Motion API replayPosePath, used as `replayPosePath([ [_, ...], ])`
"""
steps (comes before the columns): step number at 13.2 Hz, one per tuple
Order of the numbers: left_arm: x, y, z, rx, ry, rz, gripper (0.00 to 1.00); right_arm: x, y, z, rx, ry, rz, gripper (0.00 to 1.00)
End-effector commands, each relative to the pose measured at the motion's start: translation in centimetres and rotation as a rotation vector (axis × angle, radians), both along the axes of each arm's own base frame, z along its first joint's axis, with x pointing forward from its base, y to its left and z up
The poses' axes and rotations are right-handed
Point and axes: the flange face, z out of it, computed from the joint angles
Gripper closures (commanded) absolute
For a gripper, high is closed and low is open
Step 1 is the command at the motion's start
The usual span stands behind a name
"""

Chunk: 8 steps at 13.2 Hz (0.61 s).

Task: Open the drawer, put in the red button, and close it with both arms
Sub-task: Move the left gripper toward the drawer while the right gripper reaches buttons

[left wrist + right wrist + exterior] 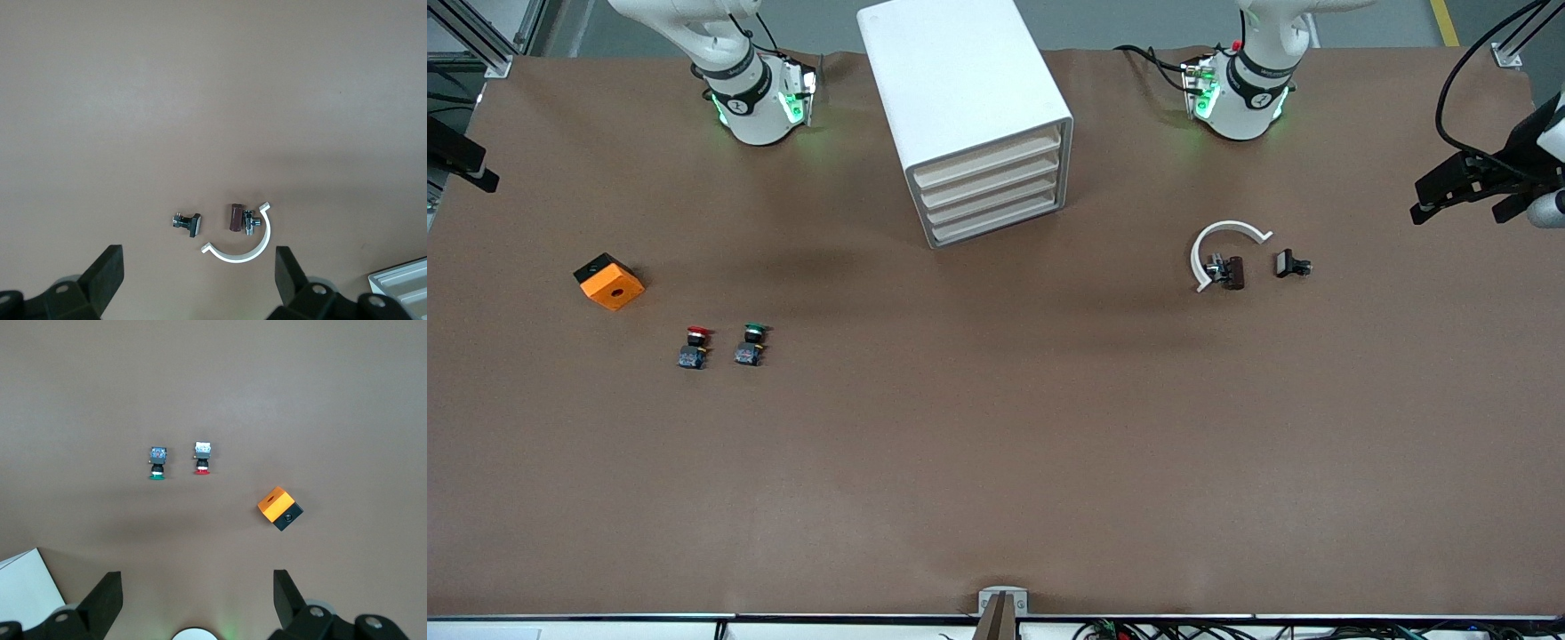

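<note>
The red button (694, 347) stands on the brown table toward the right arm's end, beside a green-capped button (751, 345). It also shows in the right wrist view (202, 459). The white drawer cabinet (969, 116) stands between the two arm bases, with all its drawers shut. My right gripper (197, 590) is open and empty, high over the table near its base. My left gripper (199, 267) is open and empty, high over small parts at its end. Both grippers show in the front view.
An orange cube (609, 282) with a hole lies near the buttons, farther from the front camera. A white C-shaped clamp (1209, 244) and two small dark parts (1230, 271) (1291, 264) lie toward the left arm's end. Black equipment (1476, 182) juts in at that table edge.
</note>
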Motion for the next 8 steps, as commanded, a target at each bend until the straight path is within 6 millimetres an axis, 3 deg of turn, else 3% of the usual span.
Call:
replayPosePath([
  [1,-0.4,-0.5,0.3,-0.009,0.024,0.001,0.0,-0.9,0.4,1.1,0.0,-0.002,0.01,0.0],
  [5,-0.2,-0.6,0.0,-0.01,0.032,0.001,0.0,-1.6,0.6,2.0,0.001,-0.014,0.012,0.0],
  [8,0.6,-0.6,-2.3,-0.01,0.095,0.013,0.0,-1.1,0.6,1.7,-0.003,-0.021,0.018,0.0],
])
